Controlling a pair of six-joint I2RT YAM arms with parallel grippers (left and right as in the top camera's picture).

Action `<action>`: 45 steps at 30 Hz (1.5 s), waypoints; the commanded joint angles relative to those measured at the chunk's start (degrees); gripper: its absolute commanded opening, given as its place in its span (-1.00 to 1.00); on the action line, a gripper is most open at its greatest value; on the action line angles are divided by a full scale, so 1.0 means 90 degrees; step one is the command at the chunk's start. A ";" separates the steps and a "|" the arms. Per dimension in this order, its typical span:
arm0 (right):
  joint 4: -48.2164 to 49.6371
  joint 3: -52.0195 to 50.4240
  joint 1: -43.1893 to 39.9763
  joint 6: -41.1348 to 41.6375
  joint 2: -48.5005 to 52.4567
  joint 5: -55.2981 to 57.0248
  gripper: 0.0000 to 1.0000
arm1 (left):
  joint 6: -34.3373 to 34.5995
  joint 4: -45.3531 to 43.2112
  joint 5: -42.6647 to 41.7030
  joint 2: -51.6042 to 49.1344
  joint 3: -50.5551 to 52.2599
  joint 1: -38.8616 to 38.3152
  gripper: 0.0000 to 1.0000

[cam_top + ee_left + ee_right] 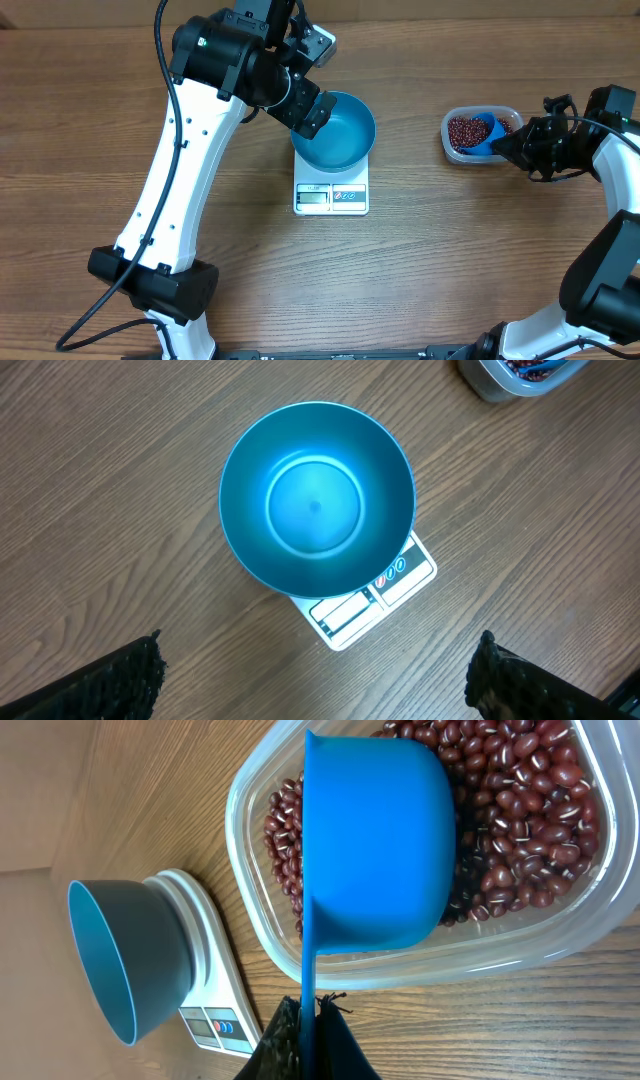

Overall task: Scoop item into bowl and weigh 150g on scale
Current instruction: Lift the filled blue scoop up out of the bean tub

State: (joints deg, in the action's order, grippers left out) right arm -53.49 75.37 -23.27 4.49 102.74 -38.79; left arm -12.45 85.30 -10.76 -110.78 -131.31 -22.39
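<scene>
On the bench [450, 260], centre | bowl [335, 130] empty atop scale [331, 197] | beans [463, 131] in tub [400, 970], at right | left end effector [318, 680] apart above bowl | right end effector [305, 1035] clamped on scoop [375, 835] handle, scoop in tub | risk: heaped scoop could shed beans in transit.

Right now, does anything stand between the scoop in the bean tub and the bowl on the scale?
Nothing visible lies on the table between the tub and the bowl. The open left gripper hangs above the bowl, though, and may crowd the pour.
</scene>
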 commanded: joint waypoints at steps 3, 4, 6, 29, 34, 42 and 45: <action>0.0027 -0.0046 -0.0046 -0.0053 0.0036 -0.0279 -0.93 | -0.0117 -0.0005 -0.0097 0.0151 -0.0129 0.0029 0.99; 0.0029 -0.0046 -0.0051 -0.0053 0.0036 -0.0291 -0.93 | -0.0117 -0.0005 -0.0097 0.0151 -0.0129 0.0029 0.99; 0.0049 -0.0046 -0.0068 -0.0056 0.0036 -0.0376 -0.93 | -0.0117 -0.0007 -0.0097 0.0151 -0.0129 0.0029 0.99; 0.0046 -0.0046 -0.0495 -0.0372 0.0036 -0.1137 -0.93 | -0.0117 -0.0032 -0.0097 0.0151 -0.0129 0.0029 0.99; 0.0046 -0.0046 -0.0566 -0.0374 0.0036 -0.1185 -0.93 | -0.0119 -0.0032 -0.0097 0.0151 -0.0129 0.0029 0.99; 0.0024 -0.0046 -0.0607 -0.0561 0.0036 -0.1848 -0.93 | -0.0117 -0.0032 -0.0097 0.0151 -0.0129 0.0029 0.99; 0.0024 -0.0046 -0.0607 -0.0590 0.0036 -0.1858 -0.93 | -0.0117 -0.0029 -0.0097 0.0151 -0.0129 0.0029 0.99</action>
State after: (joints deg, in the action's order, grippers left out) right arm -53.58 75.33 -28.47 0.67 102.83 -52.16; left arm -12.45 85.25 -10.76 -110.78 -131.31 -22.39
